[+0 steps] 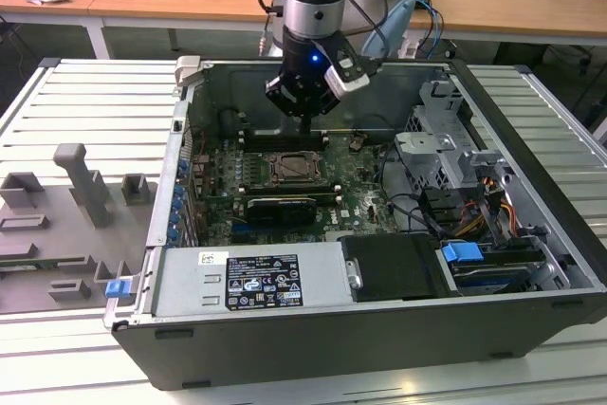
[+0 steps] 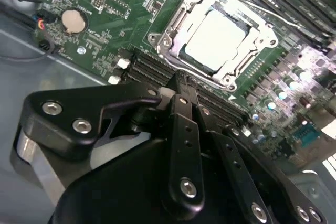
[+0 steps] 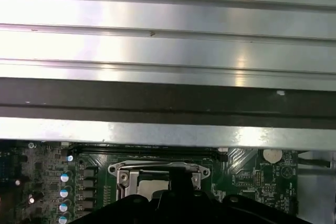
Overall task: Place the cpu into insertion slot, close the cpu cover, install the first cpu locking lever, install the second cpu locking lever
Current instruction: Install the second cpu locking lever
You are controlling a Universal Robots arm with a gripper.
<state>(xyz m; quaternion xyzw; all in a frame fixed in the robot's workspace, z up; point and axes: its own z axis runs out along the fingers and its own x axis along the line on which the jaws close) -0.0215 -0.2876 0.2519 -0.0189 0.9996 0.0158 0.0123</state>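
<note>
My gripper (image 1: pixel 305 123) hung over the far side of the board (image 1: pixel 356 187), inside the open case (image 1: pixel 531 139), just past the slot's (image 1: pixel 292 170) far edge and above it, not touching. In the second wrist view the fingers (image 2: pixel 185 129) looked pressed together with nothing between them, so clenched and empty. The cpu (image 2: pixel 216 38) sat flat in the slot (image 2: pixel 210 35), pale top showing through the cover's (image 2: pixel 184 1) cut-out; the cover lay down over it, silvery frame flush round the chip. Can't tell from these views whether either locking lever was latched. In the first wrist view the slot (image 3: pixel 157 179) sat near the board's edge, by the case wall (image 3: pixel 168 129), my gripper body partly hiding it. Memory slots (image 2: pixel 152 69) ran alongside the socket, between it and my fingers in the second wrist view. A coin cell (image 2: pixel 73 21) sat on the board toward one corner, well apart from the socket. The case rested on a ribbed metal table (image 1: pixel 85 101), with grey fixtures (image 1: pixel 85 187) toward the exterior view's left.
</note>
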